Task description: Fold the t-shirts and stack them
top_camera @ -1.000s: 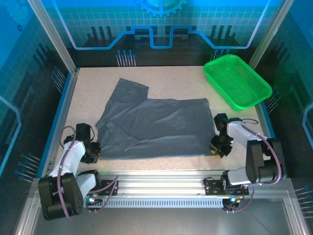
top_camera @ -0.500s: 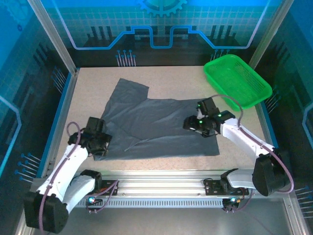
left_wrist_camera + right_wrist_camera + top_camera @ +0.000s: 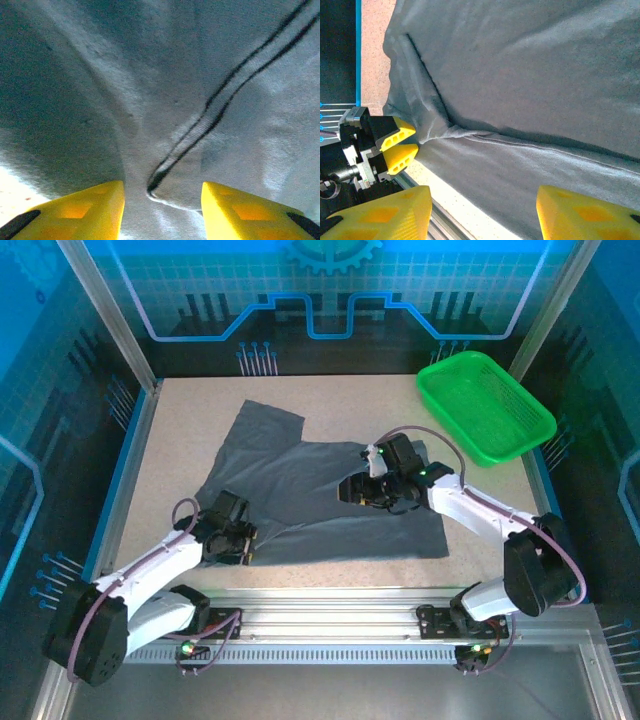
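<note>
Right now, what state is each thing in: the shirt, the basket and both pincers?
t-shirt: laid flat, partly folded, creased near its near-left corner.
green basket: upright, empty, at the far right corner.
left pincer: open, astride that crease.
right pincer: open, above the t-shirt's middle.

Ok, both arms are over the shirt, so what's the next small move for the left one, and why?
Probably ease the left gripper down and close its fingers on the t-shirt's raised crease. The fingers stand apart with nothing held, and the crease's end lies right between them, close to the cloth's edge.
</note>
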